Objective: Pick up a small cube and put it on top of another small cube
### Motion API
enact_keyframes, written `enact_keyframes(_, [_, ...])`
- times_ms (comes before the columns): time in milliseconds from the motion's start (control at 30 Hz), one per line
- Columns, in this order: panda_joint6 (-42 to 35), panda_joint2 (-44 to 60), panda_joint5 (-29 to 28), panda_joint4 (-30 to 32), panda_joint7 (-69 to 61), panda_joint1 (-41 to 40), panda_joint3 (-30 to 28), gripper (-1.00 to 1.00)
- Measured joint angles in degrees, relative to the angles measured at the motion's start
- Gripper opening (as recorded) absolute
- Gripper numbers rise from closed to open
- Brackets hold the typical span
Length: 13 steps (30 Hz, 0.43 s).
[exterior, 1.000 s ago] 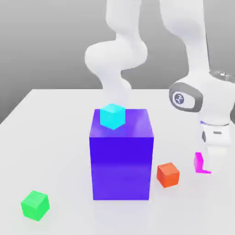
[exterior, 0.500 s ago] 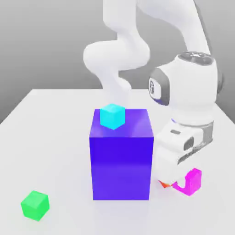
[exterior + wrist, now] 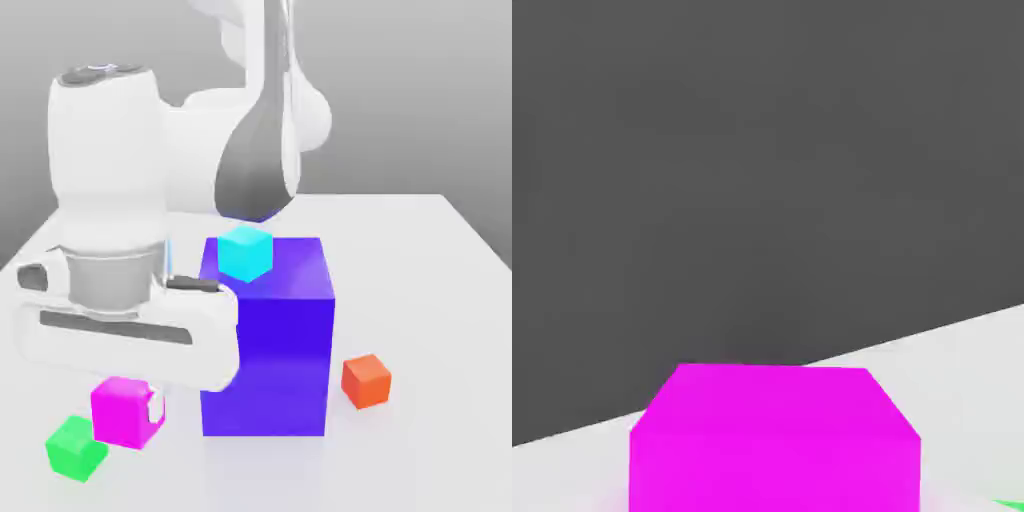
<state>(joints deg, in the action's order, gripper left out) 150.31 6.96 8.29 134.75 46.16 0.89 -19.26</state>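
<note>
The small magenta cube [image 3: 122,411] hangs just under my gripper [image 3: 135,408], which is shut on it at the exterior view's lower left. A white fingertip [image 3: 155,406] shows against the cube's side. The small green cube [image 3: 74,448] rests on the table just below and to the exterior view's left of the magenta one, partly overlapped by it. In the hand view the magenta cube [image 3: 774,440] sits close to the camera, with a sliver of the green cube [image 3: 1009,505] at the picture's corner.
A big blue-violet block [image 3: 266,345] stands in the middle of the white table [image 3: 420,450], with a small cyan cube [image 3: 245,252] on top of it. A small orange-red cube [image 3: 365,380] lies to the block's right in the exterior view. My arm's body looms over the left half.
My hand has swung from the exterior view's right, past the front of the blue-violet block, to the left, carrying the magenta cube to just above the green one. The orange-red cube is uncovered again.
</note>
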Motion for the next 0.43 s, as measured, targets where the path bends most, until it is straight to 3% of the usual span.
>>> enact_keyframes(133, [-1.3,0.4,-1.7,5.6,5.6,-3.2,-4.1,-1.0])
enact_keyframes(300, [5.6,9.2,5.4,6.4,1.6,-6.8,-0.9,-1.0])
enact_keyframes(333, [6.6,10.4,6.4,6.4,0.8,-7.4,-0.1,1.0])
enact_keyframes(433, [6.6,10.4,6.4,6.4,0.8,-7.4,-0.1,1.0])
